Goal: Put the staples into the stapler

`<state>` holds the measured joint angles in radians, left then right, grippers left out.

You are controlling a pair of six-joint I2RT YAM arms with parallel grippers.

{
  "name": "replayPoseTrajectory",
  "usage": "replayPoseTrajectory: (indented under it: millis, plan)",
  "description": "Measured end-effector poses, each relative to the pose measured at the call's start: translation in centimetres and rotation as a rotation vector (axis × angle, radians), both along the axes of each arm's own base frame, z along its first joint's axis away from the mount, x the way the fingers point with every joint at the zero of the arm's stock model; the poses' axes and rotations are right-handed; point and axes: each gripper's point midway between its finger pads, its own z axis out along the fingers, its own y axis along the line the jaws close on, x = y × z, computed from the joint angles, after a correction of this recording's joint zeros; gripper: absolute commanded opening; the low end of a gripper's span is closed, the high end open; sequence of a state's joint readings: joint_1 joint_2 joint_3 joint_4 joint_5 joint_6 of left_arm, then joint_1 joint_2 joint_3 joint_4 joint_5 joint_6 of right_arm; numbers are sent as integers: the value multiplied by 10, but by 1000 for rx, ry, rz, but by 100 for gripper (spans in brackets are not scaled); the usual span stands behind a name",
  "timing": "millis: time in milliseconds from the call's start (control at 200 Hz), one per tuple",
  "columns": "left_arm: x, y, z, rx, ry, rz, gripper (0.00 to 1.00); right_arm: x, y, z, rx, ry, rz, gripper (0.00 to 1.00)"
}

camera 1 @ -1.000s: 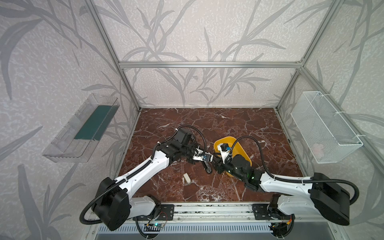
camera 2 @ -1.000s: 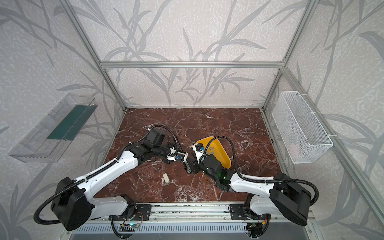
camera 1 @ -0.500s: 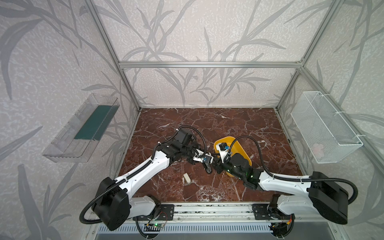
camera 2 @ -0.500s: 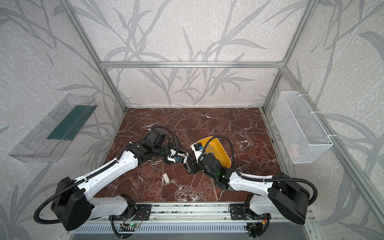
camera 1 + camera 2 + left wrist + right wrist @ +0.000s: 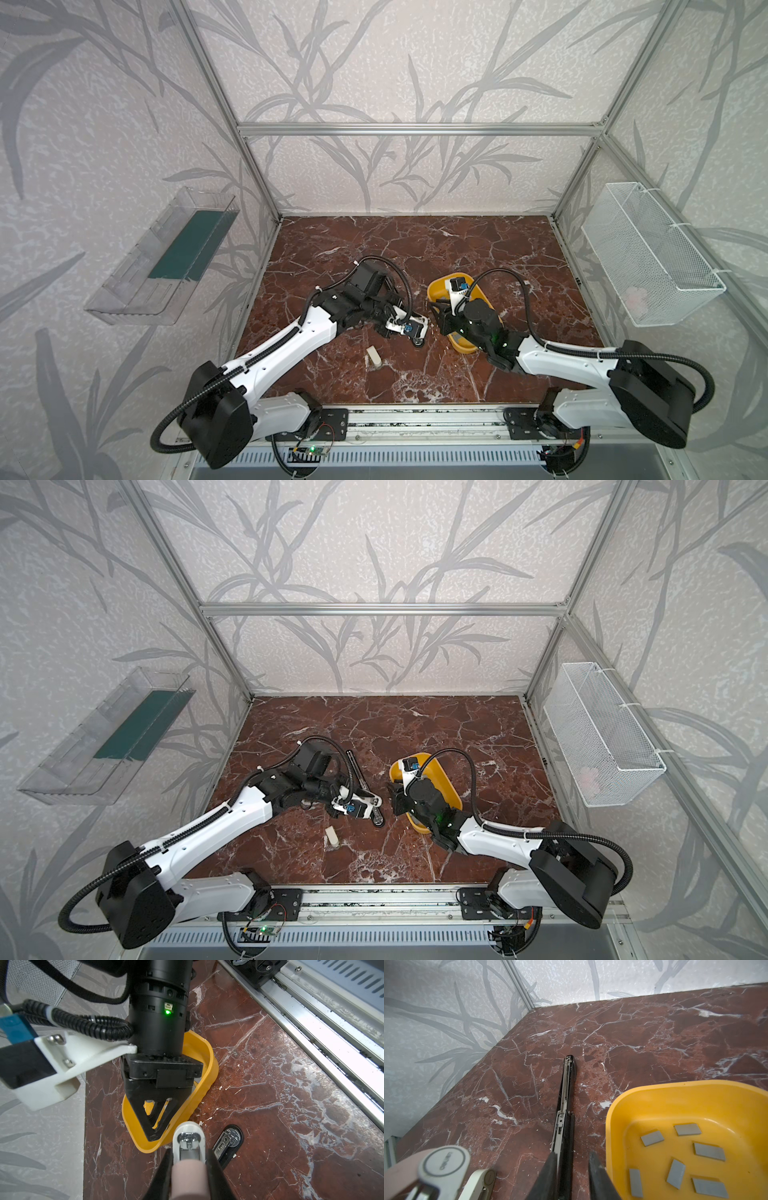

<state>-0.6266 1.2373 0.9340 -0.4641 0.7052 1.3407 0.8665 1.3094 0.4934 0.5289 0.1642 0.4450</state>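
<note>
Six flat grey staples (image 5: 676,1173) show in the right wrist view, lying loose and apart from one another on the floor of a yellow plastic tray (image 5: 654,1088). None is lifted. In both top views the tray (image 5: 434,291) (image 5: 446,779) sits just right of centre on the red-brown marble tabletop (image 5: 415,249), partly covered by the right arm's wrist.

Just beside the tray, a long black stapler (image 5: 565,1093) lies flat on the marble, swung fully open with its metal staple channel facing up. In a top view it runs from the table's middle towards the front (image 5: 355,771).

The right gripper (image 5: 572,1155) is at the tray's near rim. Its fingers are slightly spread, and the black stapler's near end shows in the gap, with a sliver of marble beside it. Whether a finger touches the stapler cannot be told.

The left gripper (image 5: 189,1154) is pressed together on a second stapler, pink and white (image 5: 189,1140), pinching it by its sides. The stapler's rounded nose with its metal insert points towards the right gripper (image 5: 154,1136). The black stapler's round end (image 5: 228,1140) lies just beside it.

A small cream oblong object (image 5: 374,357) lies alone on the marble nearer the front edge. A white wire basket (image 5: 648,257) hangs on the right wall and a clear plastic shelf (image 5: 162,257) on the left wall.
</note>
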Motion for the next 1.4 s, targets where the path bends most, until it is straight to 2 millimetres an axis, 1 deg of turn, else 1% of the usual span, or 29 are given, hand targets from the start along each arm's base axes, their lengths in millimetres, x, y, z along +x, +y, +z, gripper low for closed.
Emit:
replayPoseTrajectory:
  millis: [165, 270, 355, 435, 530, 625, 715, 790, 1000, 1105, 1400]
  plan:
    - [1, 0, 0, 1, 6, 9, 0, 0, 0, 0, -9, -4, 4, 29]
    - [3, 1, 1, -3, 14, 28, 0, -1, -1, 4, -15, -19, 10, 29]
    - [6, 1, 1, -3, 16, 45, 0, -2, -2, 16, 0, -50, 16, 29]
    - [8, 1, 1, -1, 19, 60, 0, -7, -3, 34, 39, -105, 37, 29]
    - [10, 1, -1, 5, 28, 77, 0, -17, -2, 52, 82, -173, 82, 24]
    - [13, 2, -4, 14, 40, 98, 0, -25, 3, 59, 105, -206, 129, 20]
    - [16, 3, -4, 15, 42, 119, 0, -31, 10, 62, 116, -218, 174, 18]
    - [18, 3, -4, 18, 44, 138, 0, -34, 15, 59, 116, -216, 204, 18]
    - [25, 4, -6, 25, 56, 178, 0, -33, 28, 40, 76, -165, 242, 18]
    - [28, 3, -4, 22, 56, 198, 0, -32, 34, 37, 69, -152, 256, 17]
    - [32, 6, -5, 28, 88, 251, 0, -24, 40, 28, 56, -117, 238, 16]
